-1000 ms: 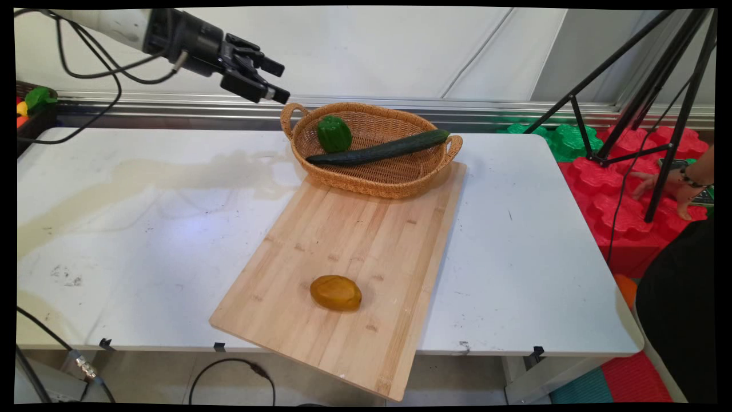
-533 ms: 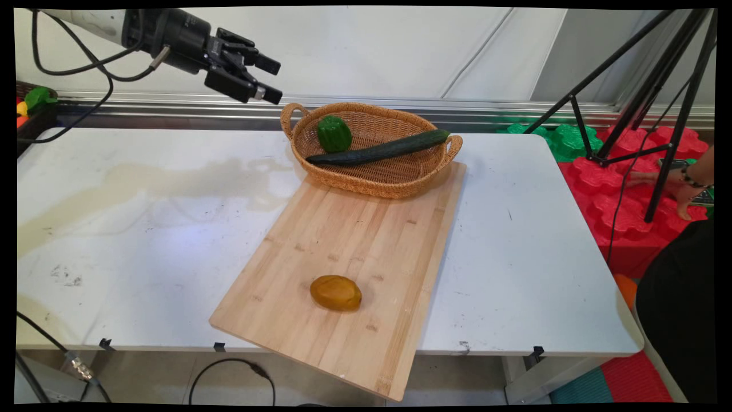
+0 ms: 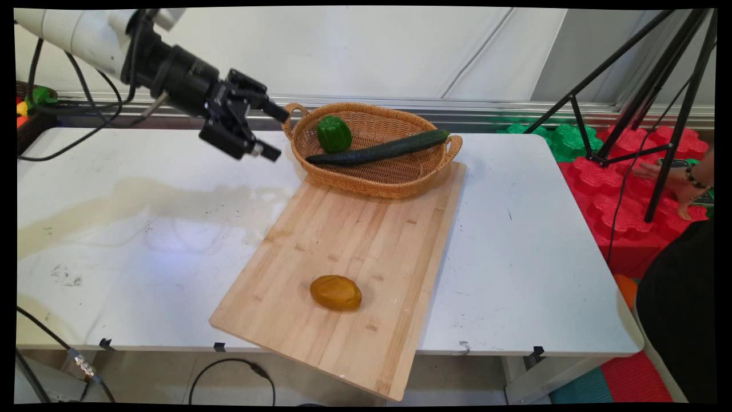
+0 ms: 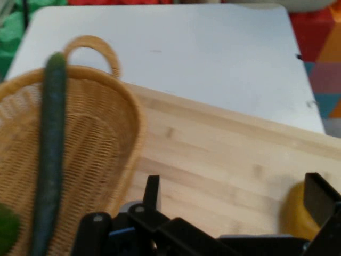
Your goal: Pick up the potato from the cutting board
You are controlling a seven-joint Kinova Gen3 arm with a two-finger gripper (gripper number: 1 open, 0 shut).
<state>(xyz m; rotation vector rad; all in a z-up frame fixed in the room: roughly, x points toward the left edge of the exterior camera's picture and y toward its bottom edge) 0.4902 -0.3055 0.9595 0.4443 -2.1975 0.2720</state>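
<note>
The claw hangs in the air with its two fingers spread wide and nothing between them, pointing toward the left end of the basket, just beside that end's handle but not touching it. In the hand view the fingers rise apart from the bottom edge, the basket to one side and the cutting board straight ahead. Inside the basket lie a green pepper, nearest the claw, and a long cucumber stretched across from rim to rim, one tip resting up on the far rim. The basket sits on the far end of the cutting board, which lies askew on the white table, its near corner hanging past the table's edge. Well apart from the claw, near the board's front end, rests a yellow-brown mango; the hand view catches it partly behind one finger. To handle this spot well, I judge the claw should stay above the wicker rim and handle, since a low sweep could snag them and drag the basket along the board.
</note>
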